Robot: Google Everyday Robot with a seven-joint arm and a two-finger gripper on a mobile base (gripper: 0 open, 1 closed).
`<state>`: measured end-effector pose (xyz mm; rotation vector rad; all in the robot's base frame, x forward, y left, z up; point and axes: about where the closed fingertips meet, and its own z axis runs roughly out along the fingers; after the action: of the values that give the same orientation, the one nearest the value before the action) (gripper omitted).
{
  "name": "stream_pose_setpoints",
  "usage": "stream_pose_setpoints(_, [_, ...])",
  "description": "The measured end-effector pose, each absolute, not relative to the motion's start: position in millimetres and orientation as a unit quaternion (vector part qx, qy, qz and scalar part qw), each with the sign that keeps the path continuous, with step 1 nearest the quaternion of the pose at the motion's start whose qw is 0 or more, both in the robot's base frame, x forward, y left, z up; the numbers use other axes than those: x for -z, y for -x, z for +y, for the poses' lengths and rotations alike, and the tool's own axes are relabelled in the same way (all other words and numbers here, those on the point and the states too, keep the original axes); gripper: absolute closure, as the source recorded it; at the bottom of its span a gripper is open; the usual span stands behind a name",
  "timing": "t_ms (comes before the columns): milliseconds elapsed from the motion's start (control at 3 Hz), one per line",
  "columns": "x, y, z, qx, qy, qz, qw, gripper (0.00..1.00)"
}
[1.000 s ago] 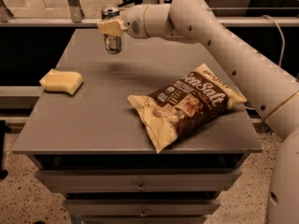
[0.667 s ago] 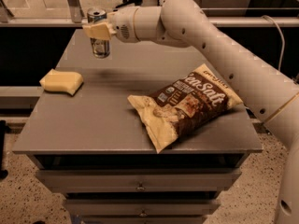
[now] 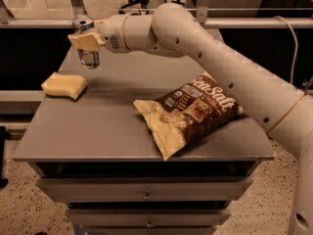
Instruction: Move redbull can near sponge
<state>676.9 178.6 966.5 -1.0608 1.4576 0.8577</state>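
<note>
Silver redbull can [image 3: 89, 58], clenched in my tool [image 3: 87, 39], has swung left, nearer the sponge [image 3: 64, 85]. I judge only lowering remains.

Only readable thing here is on the chip bag [image 3: 195, 114], lying right of centre on the worktop [image 3: 98, 131]: big pale lettering "Sea Salt" running slantwise across its brown upper end. There are a couple of small round badges and some finer print lower down on the bag, but I can't make those out. The tool [image 3: 87, 39] is in the upper left of the frame, fingers clamped on the redbull can [image 3: 89, 58], and whatever's printed on that can isn't legible either.
</note>
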Motion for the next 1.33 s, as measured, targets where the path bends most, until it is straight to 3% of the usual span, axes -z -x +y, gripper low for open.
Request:
stream_pose_setpoints(1000, [-929.2,-685.4,193.1,-0.363,0.440,0.629,0.528,1.00])
stream_pose_setpoints(1333, [-922.0,-684.5,198.5,-0.372,0.437,0.631,0.521,0.80])
